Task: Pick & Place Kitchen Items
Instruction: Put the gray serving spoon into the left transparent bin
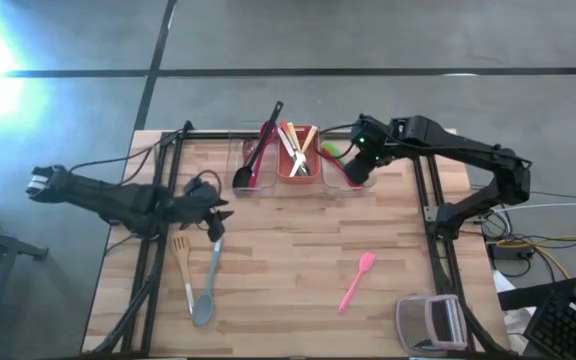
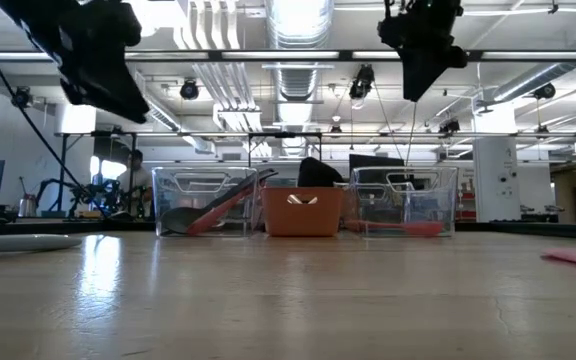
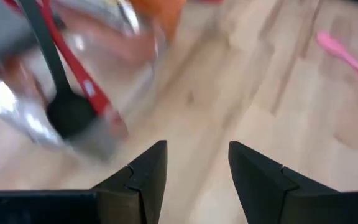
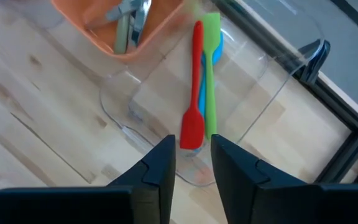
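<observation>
The right gripper (image 1: 357, 172) hangs over the clear bin (image 1: 351, 180) just right of the orange bin (image 1: 298, 165), its fingers apart with a narrow gap and nothing between them; inside that clear bin lie a small red spatula (image 4: 192, 118), a green one (image 4: 211, 74) and a blue one mostly hidden beneath. It looks as though a drop there is just done. The left gripper (image 1: 216, 205) hovers forward of the orange bin and to its left, fingers apart and empty, near the clear bin (image 3: 92, 93) holding the black spoon (image 3: 64, 102) and red utensil (image 3: 82, 81). Still loose on the table (image 1: 288, 270) are a grey spoon (image 1: 208, 285) and wooden spatula (image 1: 181, 258) below the left gripper, and a pink spatula (image 1: 356, 282) well forward of the orange bin. I judge the next move is to lower onto one of these and grasp its handle.
</observation>
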